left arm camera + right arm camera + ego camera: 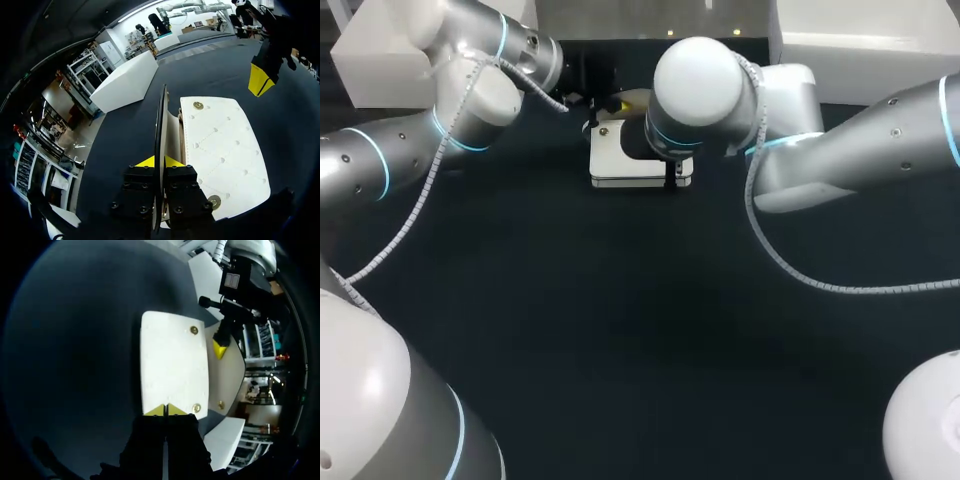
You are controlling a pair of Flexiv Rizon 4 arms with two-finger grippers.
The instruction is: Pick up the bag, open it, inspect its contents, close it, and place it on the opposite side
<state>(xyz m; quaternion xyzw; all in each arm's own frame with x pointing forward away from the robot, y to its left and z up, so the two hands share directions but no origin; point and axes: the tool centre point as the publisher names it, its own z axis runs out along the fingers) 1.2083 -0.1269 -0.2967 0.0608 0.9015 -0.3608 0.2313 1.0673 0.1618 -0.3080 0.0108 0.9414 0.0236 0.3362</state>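
text: none readable | white bag (225, 150): no legible print, label or number | signs: none readable in any view

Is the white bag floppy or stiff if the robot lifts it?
Probably fairly stiff: the flap stands straight up in the left gripper without drooping. The bag looks flat and thin, so it is likely light. It lies flat on the table, so it should slide rather than roll or tip.
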